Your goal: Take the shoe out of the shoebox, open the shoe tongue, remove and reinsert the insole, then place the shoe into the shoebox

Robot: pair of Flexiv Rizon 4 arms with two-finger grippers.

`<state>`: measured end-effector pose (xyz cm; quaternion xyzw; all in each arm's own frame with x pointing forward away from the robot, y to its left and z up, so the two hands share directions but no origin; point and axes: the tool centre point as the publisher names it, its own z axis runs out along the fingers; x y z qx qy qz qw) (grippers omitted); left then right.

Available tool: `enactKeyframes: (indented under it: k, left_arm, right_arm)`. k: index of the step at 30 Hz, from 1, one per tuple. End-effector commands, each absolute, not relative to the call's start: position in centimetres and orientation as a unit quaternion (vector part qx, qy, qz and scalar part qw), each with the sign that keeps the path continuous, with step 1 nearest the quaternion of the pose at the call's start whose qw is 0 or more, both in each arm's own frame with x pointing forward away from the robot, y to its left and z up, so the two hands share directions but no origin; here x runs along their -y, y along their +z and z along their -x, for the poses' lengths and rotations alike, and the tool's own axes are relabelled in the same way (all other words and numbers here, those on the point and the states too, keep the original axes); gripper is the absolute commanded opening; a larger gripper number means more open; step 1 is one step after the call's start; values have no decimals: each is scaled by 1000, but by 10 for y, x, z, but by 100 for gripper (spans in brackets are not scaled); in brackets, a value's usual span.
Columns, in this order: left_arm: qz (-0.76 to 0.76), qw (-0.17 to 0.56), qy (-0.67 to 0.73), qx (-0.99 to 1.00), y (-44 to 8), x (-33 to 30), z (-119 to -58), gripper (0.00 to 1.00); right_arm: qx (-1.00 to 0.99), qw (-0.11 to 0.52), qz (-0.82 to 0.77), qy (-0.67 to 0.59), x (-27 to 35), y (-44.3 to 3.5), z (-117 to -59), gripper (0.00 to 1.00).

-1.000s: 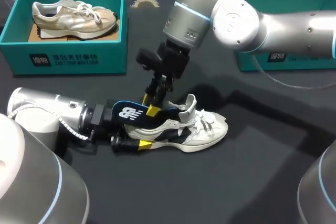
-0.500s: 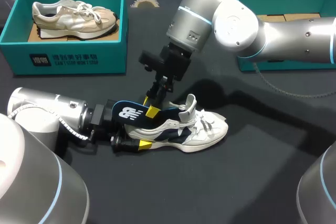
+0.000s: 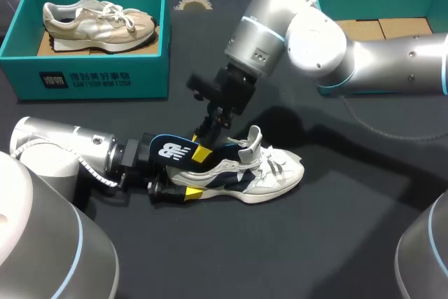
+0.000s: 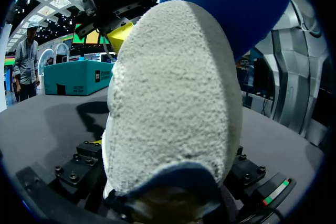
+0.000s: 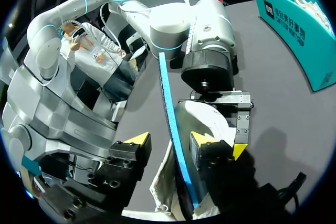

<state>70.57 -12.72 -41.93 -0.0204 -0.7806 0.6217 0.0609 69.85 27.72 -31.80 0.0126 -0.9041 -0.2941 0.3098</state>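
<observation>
A white and navy shoe [image 3: 262,171] stands upright on the dark table. Its blue insole [image 3: 170,152] sticks up out of the heel opening. My left gripper [image 3: 183,185] comes in low from the left and is shut on the heel, whose fuzzy back [image 4: 173,98] fills the left wrist view. My right gripper [image 3: 203,146] hangs down over the heel. In the right wrist view the insole's thin edge [image 5: 172,124] runs between the right gripper's [image 5: 170,140] open fingers, with a gap on one side. The left gripper's finger [image 5: 242,124] lies against the shoe's side.
A teal shoebox [image 3: 94,78] at the back left holds a beige shoe [image 3: 98,22]. A second teal shoebox [image 3: 329,78] with cardboard inside stands at the back right, behind my right arm. A small gold object [image 3: 192,3] lies between the boxes.
My right arm's wrist has shifted slightly right and to the front while its fingers stay at the insole and have narrowed. The shoe and left arm have not moved.
</observation>
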Motion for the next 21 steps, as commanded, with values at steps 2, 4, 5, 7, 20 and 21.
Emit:
enactKeyframes:
  k: [2,4,5,7,20,21]
  left_arm:
    - [20,61,621,781,-421,127,-706,0]
    - [20,61,621,781,-421,127,-706,0]
    - [20,61,621,781,-421,127,-706,0]
    - [20,61,621,781,-421,127,-706,0]
    - [20,61,621,781,-421,127,-706,0]
    - [20,61,621,781,-421,127,-706,0]
  right_arm:
    - [902,309,-9,-301,-278,-320,-694,44]
    - [902,310,-8,-301,-278,-320,-693,44]
    - [902,310,-8,-302,-278,-320,-693,43]
    - [901,310,-6,-304,-279,-320,-693,40]
    - [895,313,-5,-317,-282,-319,-692,0]
    - [896,311,-6,-317,-282,-318,-691,0]
